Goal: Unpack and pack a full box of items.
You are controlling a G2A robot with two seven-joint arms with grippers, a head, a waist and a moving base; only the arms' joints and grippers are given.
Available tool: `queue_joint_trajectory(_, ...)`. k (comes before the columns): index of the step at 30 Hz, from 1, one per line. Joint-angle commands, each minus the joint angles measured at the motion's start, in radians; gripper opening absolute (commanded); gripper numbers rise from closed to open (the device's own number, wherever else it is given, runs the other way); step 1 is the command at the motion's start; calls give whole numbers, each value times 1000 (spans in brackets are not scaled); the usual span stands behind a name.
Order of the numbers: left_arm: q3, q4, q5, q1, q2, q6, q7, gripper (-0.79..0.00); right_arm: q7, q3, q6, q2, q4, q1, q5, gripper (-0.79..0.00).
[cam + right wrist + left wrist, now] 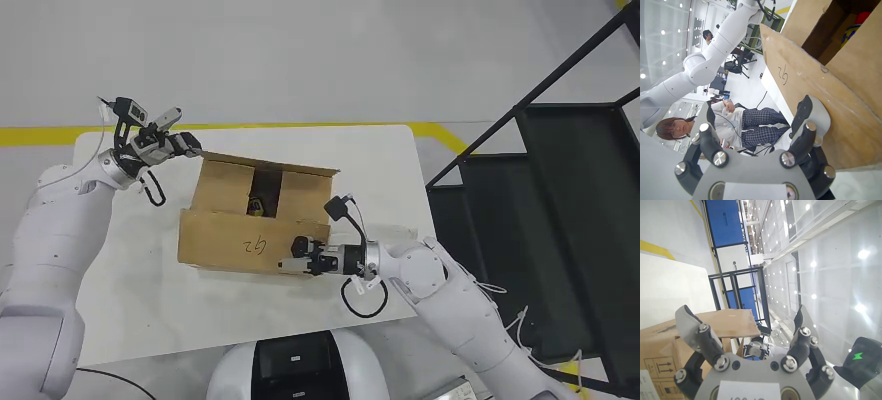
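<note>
A brown cardboard box (255, 215) stands in the middle of the white table (130, 290). Its flaps are partly raised and a gap runs down the middle. Through the gap I see a dark and yellow item (256, 205), and a yellow, blue and red item (851, 34) lies inside. My left gripper (185, 145) is open at the box's far left corner, with the far flap (730, 323) just ahead of its fingers (687, 321). My right gripper (300, 257) is open at the near flap (810, 85), with one finger (806, 108) against the flap's outer face.
A black metal stair frame (540, 180) stands just off the table's right side. A yellow line (60, 133) runs on the floor behind the table. Bare table lies to the left of the box and in front of it.
</note>
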Motion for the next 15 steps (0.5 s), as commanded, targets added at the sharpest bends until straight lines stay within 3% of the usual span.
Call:
queue_joint_trajectory(1, -13, -32, 5, 15, 11, 17, -17, 0, -5, -2, 9, 0, -4, 0, -9, 0)
queue_joint_trajectory(15, -62, -206, 72, 104, 72, 123, -123, 0, -49, -11, 151, 6, -47, 0, -132, 0)
